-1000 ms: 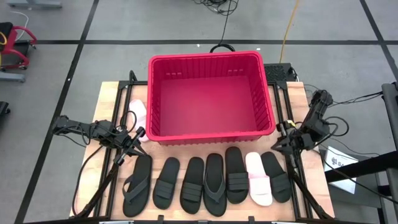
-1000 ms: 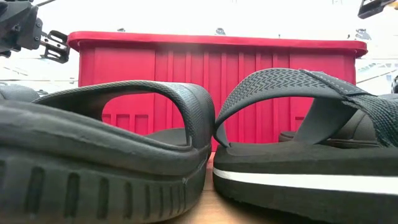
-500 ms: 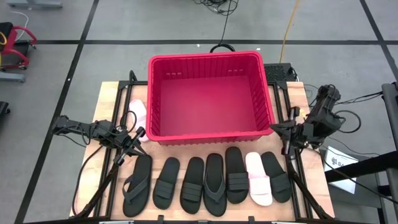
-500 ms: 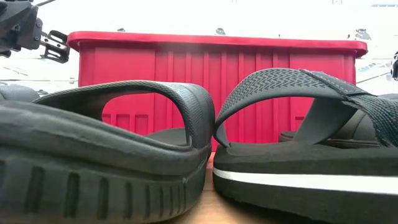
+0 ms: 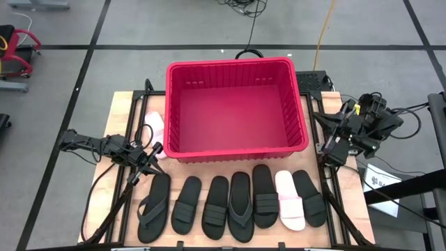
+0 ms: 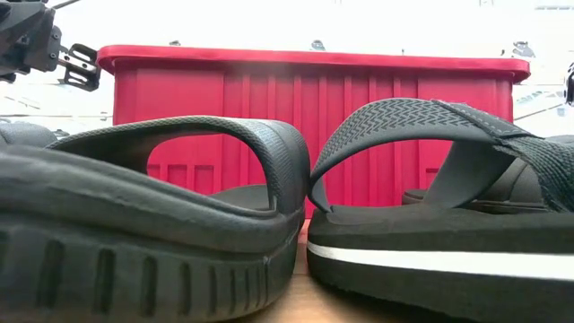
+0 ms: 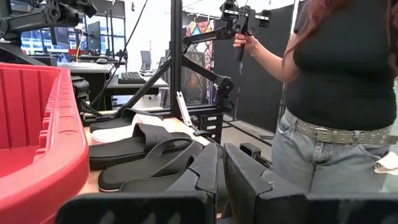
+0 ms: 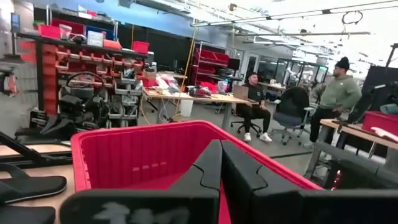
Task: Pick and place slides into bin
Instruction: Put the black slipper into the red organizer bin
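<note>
- Large red rectangular plastic bin (image 5: 237,104) with slotted sides sits at the table's far middle, holding no sandals.
- Seven flat slides (image 5: 232,202), six black and one pale pink-white, lie in a row at the near edge; another pale one (image 5: 155,132) lies beside the bin's left wall.
- Left gripper (image 5: 155,151) hovers near that pale slide, fingers pressed together, grasping nothing.
- Right gripper (image 5: 333,143) hangs off the bin's right side, clenched and empty.

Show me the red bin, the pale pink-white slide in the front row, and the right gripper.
red bin (image 5: 235,64): high view, far rim.
pale pink-white slide (image 5: 289,202): high view, its strap.
right gripper (image 5: 329,148): high view, fingertips.
</note>
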Controlling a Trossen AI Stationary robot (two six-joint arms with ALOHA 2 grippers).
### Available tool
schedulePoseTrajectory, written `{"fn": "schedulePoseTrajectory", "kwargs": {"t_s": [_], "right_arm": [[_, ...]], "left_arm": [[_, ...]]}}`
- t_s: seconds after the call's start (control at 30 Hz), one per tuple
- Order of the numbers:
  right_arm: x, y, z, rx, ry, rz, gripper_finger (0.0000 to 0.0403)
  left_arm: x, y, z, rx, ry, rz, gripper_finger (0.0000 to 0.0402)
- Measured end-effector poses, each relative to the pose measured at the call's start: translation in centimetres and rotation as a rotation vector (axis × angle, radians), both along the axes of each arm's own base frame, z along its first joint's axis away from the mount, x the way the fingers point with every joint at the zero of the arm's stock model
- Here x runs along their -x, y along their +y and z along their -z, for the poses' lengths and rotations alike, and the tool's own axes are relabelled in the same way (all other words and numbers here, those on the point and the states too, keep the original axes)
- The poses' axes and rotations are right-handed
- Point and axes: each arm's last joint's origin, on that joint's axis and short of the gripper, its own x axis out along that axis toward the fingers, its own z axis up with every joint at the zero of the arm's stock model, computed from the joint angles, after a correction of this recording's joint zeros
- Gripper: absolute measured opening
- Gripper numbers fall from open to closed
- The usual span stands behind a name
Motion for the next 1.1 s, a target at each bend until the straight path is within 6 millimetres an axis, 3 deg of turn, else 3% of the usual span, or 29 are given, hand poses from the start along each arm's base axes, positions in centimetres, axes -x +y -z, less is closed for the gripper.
{"fn": "schedulePoseTrajectory", "kwargs": {"t_s": [0.23, 0.37, 0.6, 0.9, 1.1], "right_arm": [[-0.3, 0.4, 0.2, -0.099, 0.022, 0.071, 0.0], [-0.5, 0.8, 0.2, -0.107, 0.016, 0.07, 0.0], [-0.8, 1.2, 0.2, -0.107, 0.018, 0.072, 0.0], [-0.6, 0.9, -0.2, -0.141, -0.003, 0.072, 0.0], [-0.5, 0.8, -0.4, -0.111, 0.033, 0.09, 0.0]], "left_arm": [[-0.1, 0.1, -0.1, 0.002, -0.014, -0.05, 0.0026], [-0.1, 0.5, -1.2, 0.067, -0.104, -0.18, 0.0026], [0.4, 0.8, -3.3, 0.013, -0.283, -0.272, 0.0026], [2.0, 1.5, -8.3, -0.055, -0.064, -0.352, 0.0026], [2.0, 1.6, -12.2, -0.119, 0.082, -0.387, 0.0026]]}}
